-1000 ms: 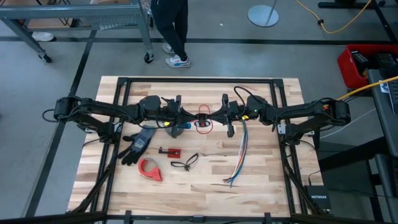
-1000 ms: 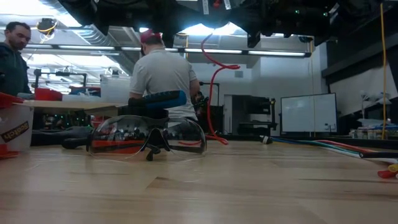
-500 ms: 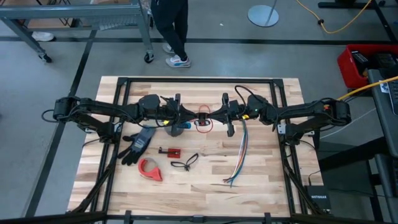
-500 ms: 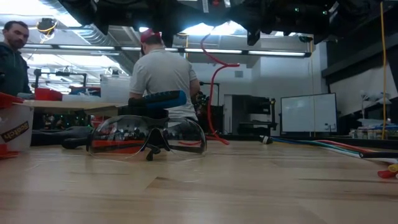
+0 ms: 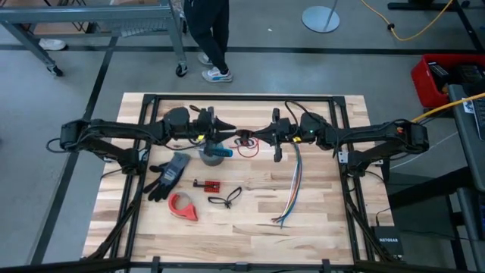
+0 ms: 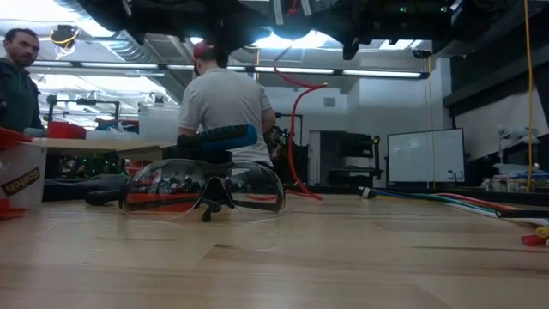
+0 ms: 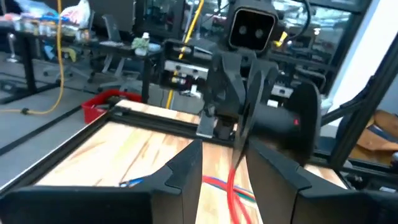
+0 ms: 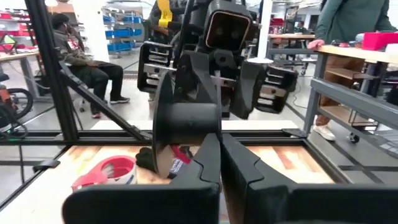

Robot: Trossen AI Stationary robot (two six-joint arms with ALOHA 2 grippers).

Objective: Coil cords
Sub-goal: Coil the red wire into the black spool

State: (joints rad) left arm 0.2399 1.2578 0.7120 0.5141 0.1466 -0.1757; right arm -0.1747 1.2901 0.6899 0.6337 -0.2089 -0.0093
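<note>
Red cord (image 5: 245,145) is seen as a small loop held above the table (image 5: 318,227) centre, between the two grippers. Left gripper (image 5: 227,132) is narrowly parted, red cord running between its fingers (image 7: 180,171). Right gripper (image 5: 254,136) is closed on the cord. Grey tape roll (image 5: 214,154) lies just beside the left gripper.

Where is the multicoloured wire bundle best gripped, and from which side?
Grip the multicoloured wire bundle near mid-length, from above, with the hand's fingers straddling it crosswise: it lies flat and nearly straight, with bare table on both sides there.
</note>
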